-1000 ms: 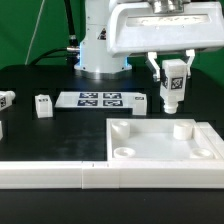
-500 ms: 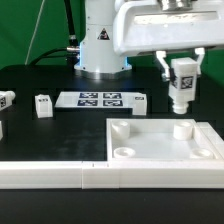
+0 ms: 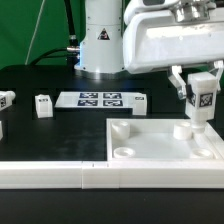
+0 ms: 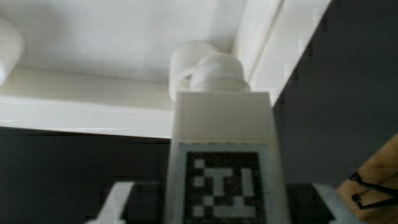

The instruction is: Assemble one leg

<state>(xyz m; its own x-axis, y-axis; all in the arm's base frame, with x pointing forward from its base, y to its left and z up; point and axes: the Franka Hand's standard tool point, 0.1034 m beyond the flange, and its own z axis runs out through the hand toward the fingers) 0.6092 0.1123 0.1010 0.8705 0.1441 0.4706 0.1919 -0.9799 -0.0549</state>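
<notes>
Aloft, hand (image 3: 199, 92) clasping leg (image 3: 202, 106) (upright), over tray (image 3: 160, 142)

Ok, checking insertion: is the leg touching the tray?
Not yet. Both views put the leg over a corner of the tray, still above it.

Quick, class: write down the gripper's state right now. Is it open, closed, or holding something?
Gripper: closed, holding the leg upright over the tray.
</notes>
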